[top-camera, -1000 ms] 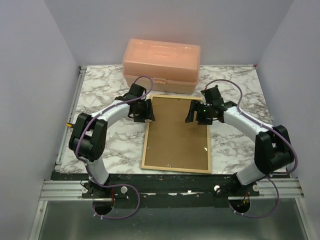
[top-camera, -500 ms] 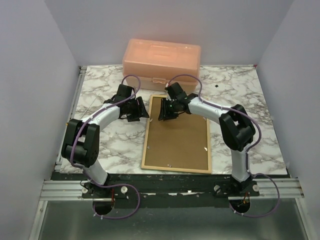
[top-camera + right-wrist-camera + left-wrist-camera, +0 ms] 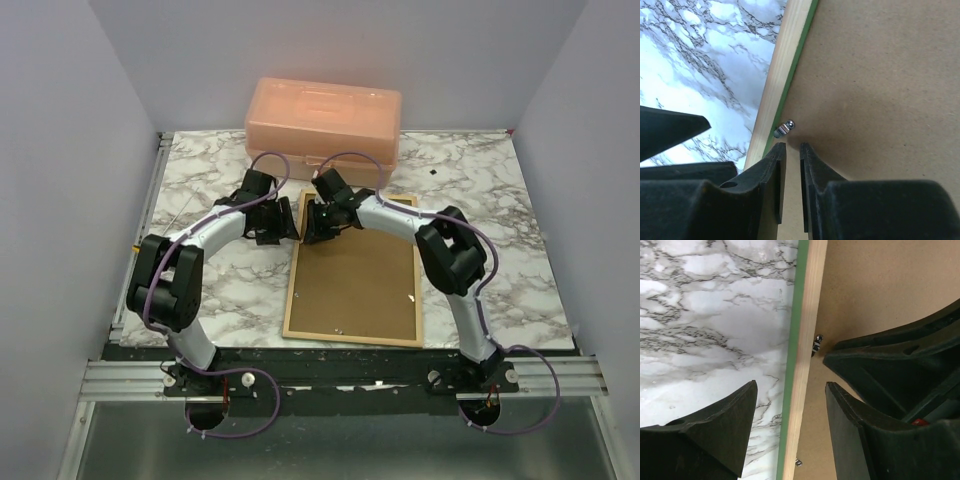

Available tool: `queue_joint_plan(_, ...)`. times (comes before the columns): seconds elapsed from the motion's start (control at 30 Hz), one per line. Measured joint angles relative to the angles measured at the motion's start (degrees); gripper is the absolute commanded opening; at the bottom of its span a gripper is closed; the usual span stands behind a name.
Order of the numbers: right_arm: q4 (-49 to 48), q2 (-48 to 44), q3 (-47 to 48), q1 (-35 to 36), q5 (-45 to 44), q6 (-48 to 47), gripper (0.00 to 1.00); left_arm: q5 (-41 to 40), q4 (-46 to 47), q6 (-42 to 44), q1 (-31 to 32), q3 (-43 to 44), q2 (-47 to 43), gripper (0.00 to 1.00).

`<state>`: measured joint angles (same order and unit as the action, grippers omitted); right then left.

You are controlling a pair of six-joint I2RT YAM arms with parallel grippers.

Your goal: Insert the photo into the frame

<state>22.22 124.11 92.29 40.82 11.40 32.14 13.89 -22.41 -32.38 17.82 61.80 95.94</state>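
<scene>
The frame point(image 3: 350, 338) lies face down on the marble table, pale wood up, with a brown backing board point(image 3: 355, 280) inside it. The photo is out of view. My left gripper point(image 3: 288, 222) is open and straddles the frame's left rail point(image 3: 802, 340) near the far left corner; one finger is over the marble, the other over the board. My right gripper point(image 3: 311, 224) hangs just beside it over the board. Its jaws stand almost together with a thin slit and nothing between them point(image 3: 792, 146), just short of a small metal clip point(image 3: 784, 128) at the rail.
A peach plastic box point(image 3: 325, 125) stands right behind the frame's far edge. Grey walls close in the table on the left, right and back. Both arms crowd the frame's far left corner; the right arm arches across the board.
The right arm swung from the frame's far right side across to its far left corner, and its jaws narrowed from wide to nearly together. The left gripper shifted slightly and stayed open.
</scene>
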Motion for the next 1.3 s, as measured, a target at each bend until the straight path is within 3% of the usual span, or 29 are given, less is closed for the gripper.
queue_joint_plan(0.2, 0.07, 0.98, 1.18, 1.42, -2.78, -0.15, 0.16, -1.79, -1.05, 0.83, 2.73, 3.8, 3.78, 0.56)
queue_joint_plan(0.43, -3.8, -1.27, -3.45, 1.62, -4.74, 1.2, 0.18, -7.08, -4.68, 3.21, 5.57, 8.76, 8.39, 0.52)
queue_joint_plan(0.83, -2.34, -5.29, -8.15, 1.99, -5.66, 1.46, 0.18, -9.44, -4.74, 3.93, 7.63, 9.14, 11.19, 0.49)
queue_joint_plan(0.93, -2.36, -5.29, -8.17, 1.99, -5.64, 1.46, 0.18, -10.34, -5.2, 4.11, 8.13, 10.29, 11.93, 0.4)
queue_joint_plan(1.07, -2.4, -5.29, -8.26, 1.99, -5.62, 1.46, 0.18, -11.19, -6.69, 4.0, 8.57, 12.04, 12.92, 0.13)
queue_joint_plan(1.17, -2.38, -5.29, -8.26, 1.99, -5.62, 1.46, 0.18, -12.2, -8.68, 3.98, 8.7, 13.4, 13.44, 0.0)
queue_joint_plan(1.3, -2.36, -5.33, -8.26, 1.99, -5.62, 1.46, 0.18, -12.7, -10.51, 3.8, 8.72, 14.69, 14.01, 0.0)
